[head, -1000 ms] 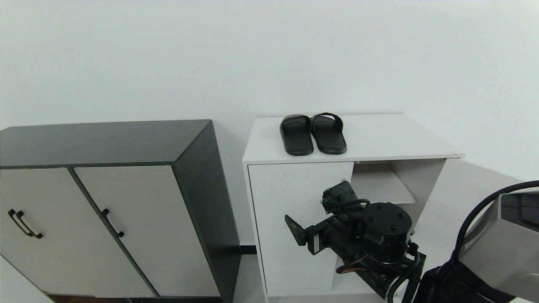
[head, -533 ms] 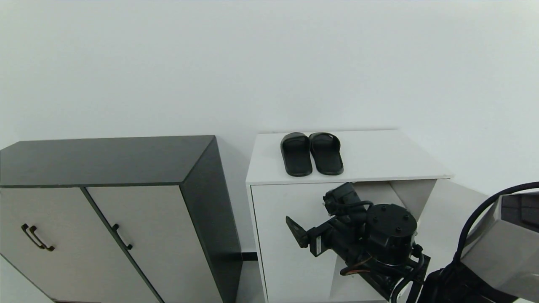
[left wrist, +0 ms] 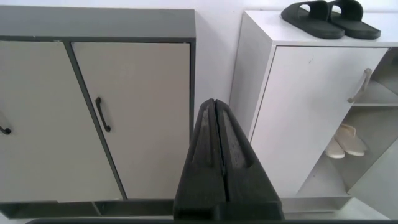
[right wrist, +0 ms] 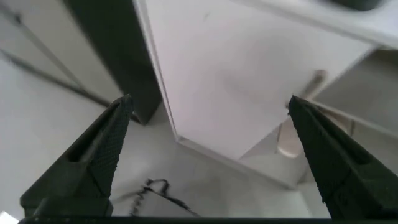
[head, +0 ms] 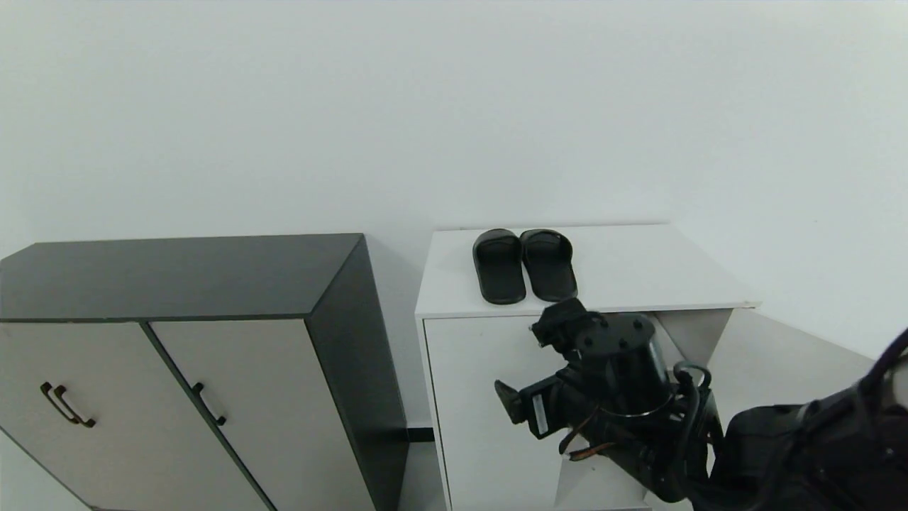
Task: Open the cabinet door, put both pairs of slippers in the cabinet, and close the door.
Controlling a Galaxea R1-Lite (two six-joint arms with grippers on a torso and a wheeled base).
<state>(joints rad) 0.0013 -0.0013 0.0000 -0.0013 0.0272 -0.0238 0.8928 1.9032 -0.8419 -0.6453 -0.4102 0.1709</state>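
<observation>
the white cabinet [head: 482,397] stands against the wall, just beside a dark cabinet [head: 177,277] with two pale doors. a pair of black slippers [head: 525,264] sits side by side on the white cabinet's top, toward its left half. the cabinet's left door is shut and its right half stands open.

seen from the head, the right arm hangs in front of that opening and covers most of it. the left wrist view looks from lower down and takes in what the arm hides: a slim handle [left wrist: 360,84] at the shut door's free edge, a shelf behind it, and a pair of pale slippers [left wrist: 345,140] lying inside the cabinet, below that shelf. the right wrist view, close to the door, catches the same handle and a pale shape beneath it in the opening, too blurred to name.

the left end effector [left wrist: 214,109] has its fingers pressed flat together, holding nothing, and points toward the gap between the two cabinets. the right end effector [right wrist: 209,102] has its fingers spread wide apart with nothing between them, facing the white door.
</observation>
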